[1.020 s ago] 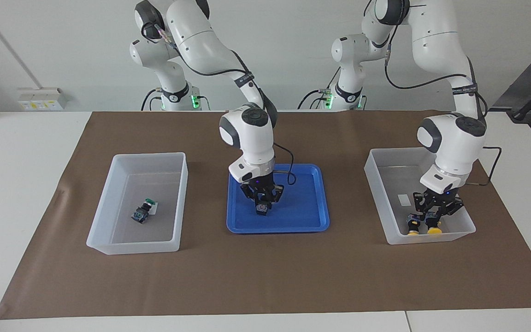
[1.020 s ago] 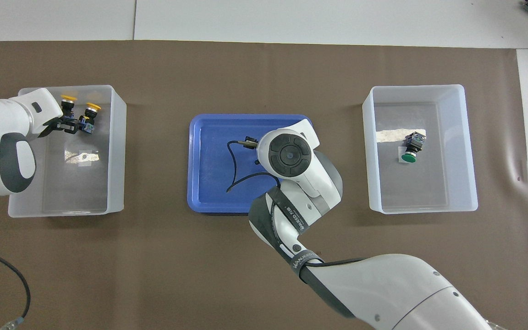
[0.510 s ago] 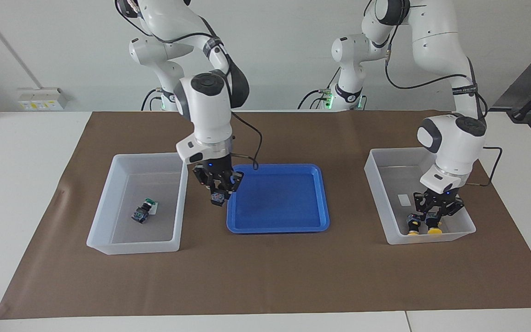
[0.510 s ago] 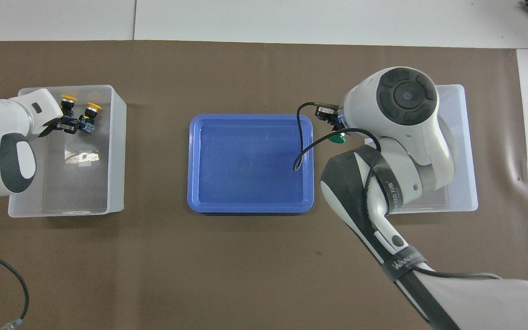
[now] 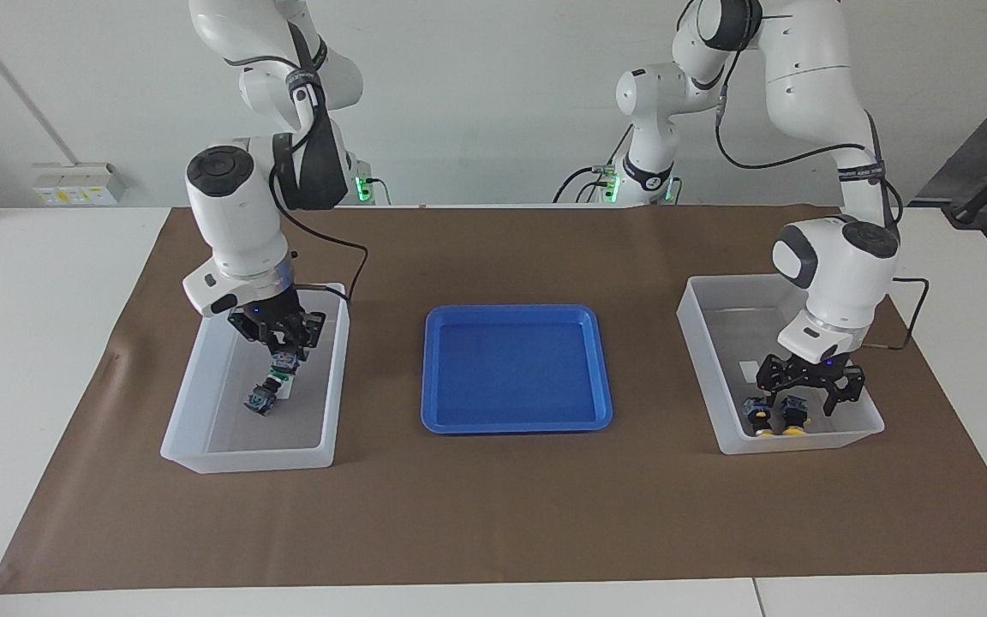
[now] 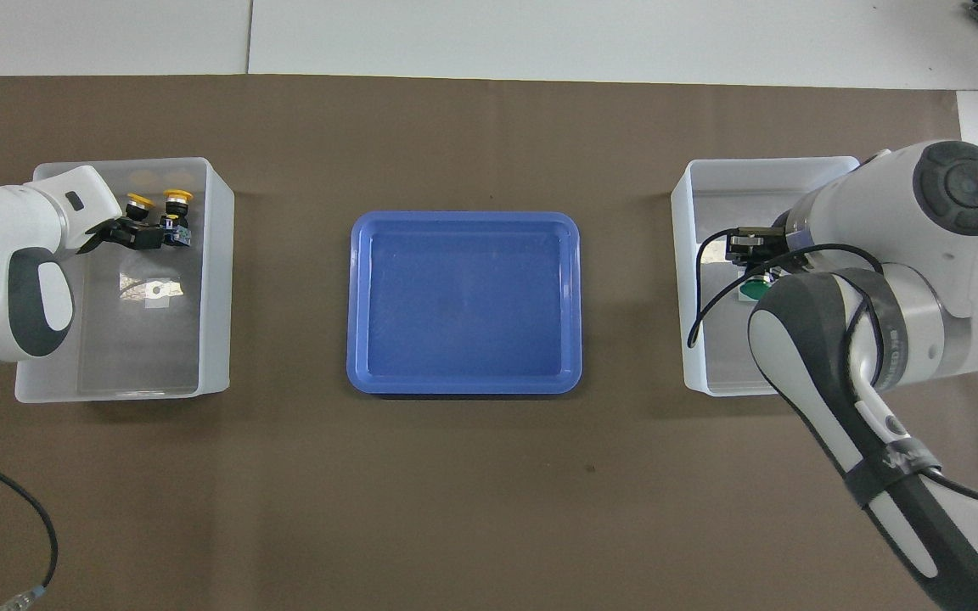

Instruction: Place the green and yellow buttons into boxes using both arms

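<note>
My left tool [image 5: 810, 396] has just let go: its fingers now stand spread wide inside the box [image 5: 853, 433] at the left arm's end of the surface, and the two yellow buttons [image 5: 774, 417] sit side by side on the floor of that box, just under it. So I think the yellow half of the job is done. My right tool [image 5: 281, 347] has swung from the blue tray [image 5: 517, 418] over to the other box [image 5: 245, 458] and hangs high above it, clenched on a green button [image 5: 284, 361]. The first green button [image 5: 261, 398] already lies tipped over on that box's floor, right below. The tray has no buttons in it now. The buttons have dark chunky bodies; the yellow caps are round and wide.
</note>
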Controlling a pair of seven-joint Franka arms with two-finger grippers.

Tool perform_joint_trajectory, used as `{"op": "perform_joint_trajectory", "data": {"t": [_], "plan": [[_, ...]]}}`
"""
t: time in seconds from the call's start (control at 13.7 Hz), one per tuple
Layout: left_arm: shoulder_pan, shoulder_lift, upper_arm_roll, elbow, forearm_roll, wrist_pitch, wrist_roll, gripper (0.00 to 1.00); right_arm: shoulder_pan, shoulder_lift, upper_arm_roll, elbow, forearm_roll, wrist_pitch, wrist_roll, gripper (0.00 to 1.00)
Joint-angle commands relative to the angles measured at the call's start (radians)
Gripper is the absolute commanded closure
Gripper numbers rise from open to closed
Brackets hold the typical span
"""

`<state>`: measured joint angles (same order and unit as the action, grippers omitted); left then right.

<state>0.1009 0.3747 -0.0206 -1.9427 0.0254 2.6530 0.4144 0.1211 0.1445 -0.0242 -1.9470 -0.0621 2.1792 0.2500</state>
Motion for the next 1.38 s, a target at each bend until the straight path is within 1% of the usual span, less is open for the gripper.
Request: {"op": "perform_joint_trajectory", "data": {"t": [0.0, 0.22, 0.29, 0.44, 0.51, 0.58, 0.73, 0.8, 0.87, 0.95, 1.02, 1.17, 1.24, 1.31], "plan": [[0.01, -0.026, -0.006, 0.002, 0.008, -0.034, 0.006, 0.0, -0.034, -0.083, 0.015, -0.194, 0.044, 0.12, -0.072, 1.0], [0.01, -0.121, -0.007, 0.002, 0.008, -0.206, 0.0, 0.0, -0.058, -0.074, 0.015, -0.268, 0.054, 0.221, -0.116, 1.0], [0.01, -0.149, -0.007, -0.001, 0.007, -0.24, -0.002, 0.0, -0.06, -0.072, 0.015, -0.283, 0.054, 0.237, -0.124, 1.0], [-0.001, -0.206, -0.007, -0.002, 0.007, -0.321, -0.029, 0.0, -0.078, -0.065, 0.015, -0.294, 0.054, 0.263, -0.158, 0.94], [-0.004, -0.235, -0.009, -0.001, 0.007, -0.378, -0.043, 0.0, -0.084, -0.054, 0.015, -0.296, 0.056, 0.277, -0.158, 0.89], [-0.006, -0.264, -0.009, -0.002, 0.007, -0.43, -0.049, 0.0, -0.083, -0.053, 0.015, -0.297, 0.056, 0.284, -0.156, 0.82], [-0.02, -0.321, -0.012, -0.01, 0.007, -0.53, -0.118, 0.0, -0.077, -0.049, 0.015, -0.296, 0.108, 0.284, -0.156, 0.61], [-0.036, -0.35, -0.012, -0.015, 0.007, -0.566, -0.199, 0.0, -0.074, -0.048, 0.015, -0.296, 0.129, 0.283, -0.153, 0.39], [-0.05, -0.377, -0.013, -0.025, 0.007, -0.605, -0.294, 0.0, -0.07, -0.048, 0.015, -0.293, 0.134, 0.283, -0.147, 0.13], [-0.085, -0.402, -0.013, -0.039, 0.007, -0.62, -0.368, 0.0, -0.069, -0.048, 0.015, -0.285, 0.133, 0.283, -0.144, 0.0], [-0.113, -0.42, -0.013, -0.048, 0.007, -0.622, -0.428, 0.0, -0.069, -0.045, 0.015, -0.273, 0.133, 0.283, -0.147, 0.0], [-0.132, -0.425, -0.018, -0.018, 0.005, -0.634, -0.465, 0.0, -0.067, -0.048, 0.015, -0.213, 0.133, 0.266, -0.146, 0.0], [-0.141, -0.416, -0.018, 0.025, -0.001, -0.671, -0.465, 0.0, -0.067, -0.057, 0.015, -0.186, 0.131, 0.248, -0.144, 0.0], [-0.15, -0.401, -0.018, 0.089, -0.004, -0.732, -0.465, 0.0, -0.067, -0.062, 0.012, -0.149, 0.127, 0.219, -0.144, 0.0]]}}
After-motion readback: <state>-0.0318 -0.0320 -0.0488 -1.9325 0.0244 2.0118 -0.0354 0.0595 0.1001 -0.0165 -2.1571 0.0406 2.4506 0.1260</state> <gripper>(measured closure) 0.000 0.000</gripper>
